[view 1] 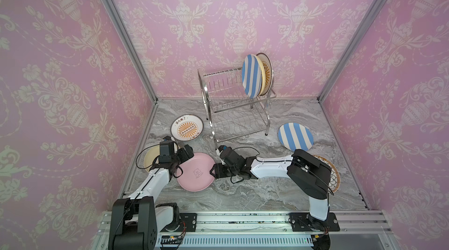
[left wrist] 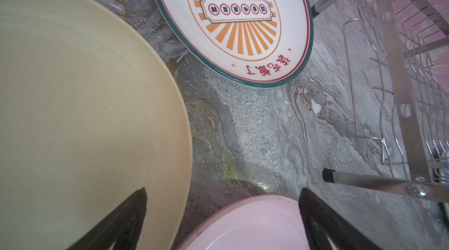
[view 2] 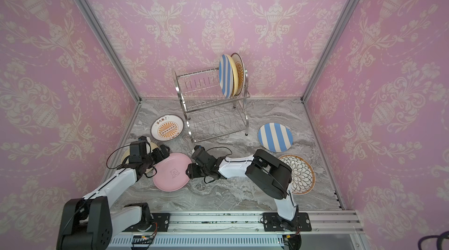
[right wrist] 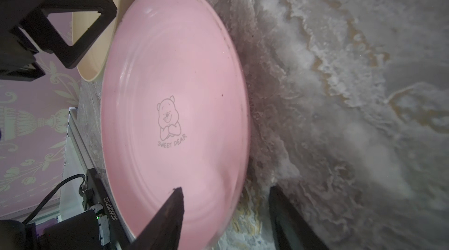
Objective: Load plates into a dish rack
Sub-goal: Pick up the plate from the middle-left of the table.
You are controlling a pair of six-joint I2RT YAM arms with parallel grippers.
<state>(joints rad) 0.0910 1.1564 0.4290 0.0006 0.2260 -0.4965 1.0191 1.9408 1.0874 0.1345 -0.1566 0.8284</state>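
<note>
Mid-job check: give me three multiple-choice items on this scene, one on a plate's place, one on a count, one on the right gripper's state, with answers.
1. Where does the racked striped plate stand?
A. lower shelf
B. upper shelf
C. flat on the table

2. How many plates stand in the dish rack?
A. one
B. three
C. five

3. How is the right gripper?
A. open, astride the pink plate's rim
B. shut above bare table
C. shut on a rack leg

1 B: it stands upright in the upper slots.
2 B: with it stand the yellow plate and the racked sunburst plate.
3 A: the right wrist view shows the jaws apart, the rim between them.
</note>
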